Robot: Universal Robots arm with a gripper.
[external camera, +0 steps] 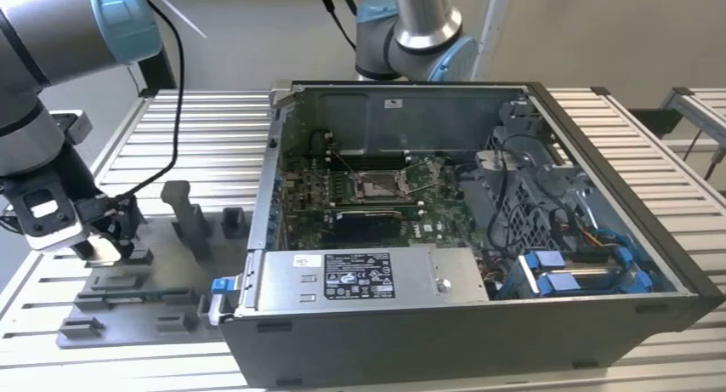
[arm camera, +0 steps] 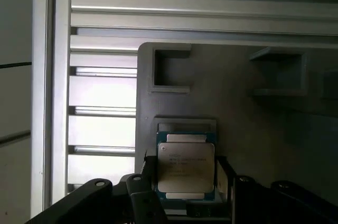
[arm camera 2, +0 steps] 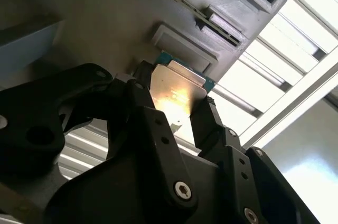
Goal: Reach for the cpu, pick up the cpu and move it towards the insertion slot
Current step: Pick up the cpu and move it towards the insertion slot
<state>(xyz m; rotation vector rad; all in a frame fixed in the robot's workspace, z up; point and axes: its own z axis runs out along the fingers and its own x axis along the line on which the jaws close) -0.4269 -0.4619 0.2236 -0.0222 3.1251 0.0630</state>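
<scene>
In the first wrist view the cpu [arm camera: 185,165] lies flat with its pale metal face turned to the camera and a teal-green rim showing round the lid. It is slightly oblong, a little longer from top to bottom in this view, and its edges run true with the grey fixture plate [arm camera: 237,92] behind it. The gripper [arm camera: 186,176] has its black jaws closed on two opposite edges of the chip, just beside a shallow framed recess [arm camera: 185,125] in the plate. The chip seems held a little clear of the plate, though that is hard to judge here. The plate rests on a counter [arm camera: 185,2] of pale metal slats. In the second wrist view the cpu [arm camera 2: 177,89], catching a bright glare, is pinched between the jaws in front of that recess [arm camera 2: 182,42]. In the exterior view the gripper [external camera: 104,239] hangs low over the fixture plate [external camera: 125,303] at the exterior view's left. It is well apart from the insertion slot [external camera: 380,185], which lies on the board inside an open computer case [external camera: 454,341]. An upright grey block [external camera: 187,213] and the case's side wall stand between them, and a pale wall [external camera: 590,26] backs the counter.
</scene>
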